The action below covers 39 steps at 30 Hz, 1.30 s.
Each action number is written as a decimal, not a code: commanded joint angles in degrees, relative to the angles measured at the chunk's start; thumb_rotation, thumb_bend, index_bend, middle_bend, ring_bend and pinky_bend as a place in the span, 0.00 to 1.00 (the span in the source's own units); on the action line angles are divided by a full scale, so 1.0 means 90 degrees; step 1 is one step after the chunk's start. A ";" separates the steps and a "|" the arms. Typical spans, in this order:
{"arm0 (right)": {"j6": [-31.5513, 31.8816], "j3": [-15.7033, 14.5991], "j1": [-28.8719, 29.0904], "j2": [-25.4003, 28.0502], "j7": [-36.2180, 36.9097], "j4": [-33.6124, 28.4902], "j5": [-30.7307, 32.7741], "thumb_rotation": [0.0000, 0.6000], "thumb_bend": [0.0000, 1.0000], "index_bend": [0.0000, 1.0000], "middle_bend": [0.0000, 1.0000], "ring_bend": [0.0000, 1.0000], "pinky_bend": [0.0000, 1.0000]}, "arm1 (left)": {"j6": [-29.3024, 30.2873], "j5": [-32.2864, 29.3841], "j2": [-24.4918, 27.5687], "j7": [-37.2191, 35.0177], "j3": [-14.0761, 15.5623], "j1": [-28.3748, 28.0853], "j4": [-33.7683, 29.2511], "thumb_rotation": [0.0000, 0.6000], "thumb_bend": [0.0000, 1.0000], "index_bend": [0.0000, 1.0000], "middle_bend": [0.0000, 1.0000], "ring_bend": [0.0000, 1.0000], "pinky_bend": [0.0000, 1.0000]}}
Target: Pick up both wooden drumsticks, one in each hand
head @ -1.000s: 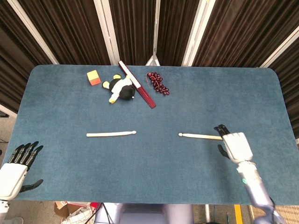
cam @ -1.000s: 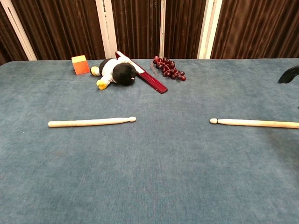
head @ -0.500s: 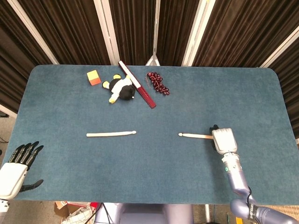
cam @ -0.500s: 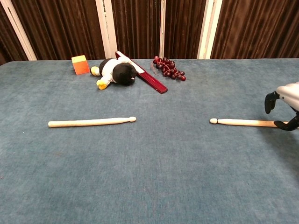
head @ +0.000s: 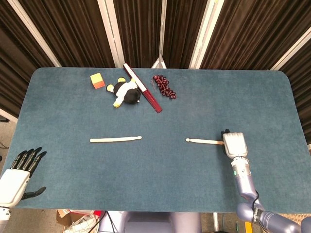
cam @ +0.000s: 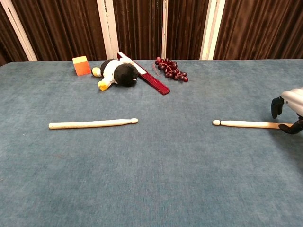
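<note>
- Right hand (head: 233, 143): over the butt of the right drumstick (head: 204, 141); fingers (cam: 276, 107) straddle it; grasp cannot be confirmed.
- Left hand (head: 20, 170): fingers spread, at the table (head: 218, 97) edge, holding nothing.
- Left drumstick (head: 115, 140): flat on table.

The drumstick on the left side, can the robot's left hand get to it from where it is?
Probably yes. The left hand is open at the table's near corner, and only bare blue cloth lies between it and the left drumstick. The toys sit farther back, out of the way.
</note>
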 commanded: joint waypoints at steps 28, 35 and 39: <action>0.0324 -0.0259 -0.0035 -0.0169 0.1124 0.0516 -0.0620 1.00 0.54 0.79 0.65 0.86 0.85 | -0.0074 -0.0074 0.0027 -0.0003 -0.0020 -0.0040 -0.0126 1.00 0.05 0.00 0.00 0.00 0.00; 0.0507 -0.0260 -0.0067 0.0096 0.1705 0.0203 -0.0932 1.00 0.54 0.79 0.66 0.86 0.85 | -0.0140 -0.0120 0.0157 0.0262 -0.0249 -0.0235 -0.0527 1.00 0.07 0.01 0.00 0.01 0.06; 0.0691 -0.0251 -0.0106 0.0280 0.2121 -0.0056 -0.1149 1.00 0.54 0.79 0.66 0.86 0.85 | -0.0538 -0.0488 0.0237 0.0731 -0.0724 -0.0688 -0.0957 1.00 0.16 0.06 0.08 0.24 0.38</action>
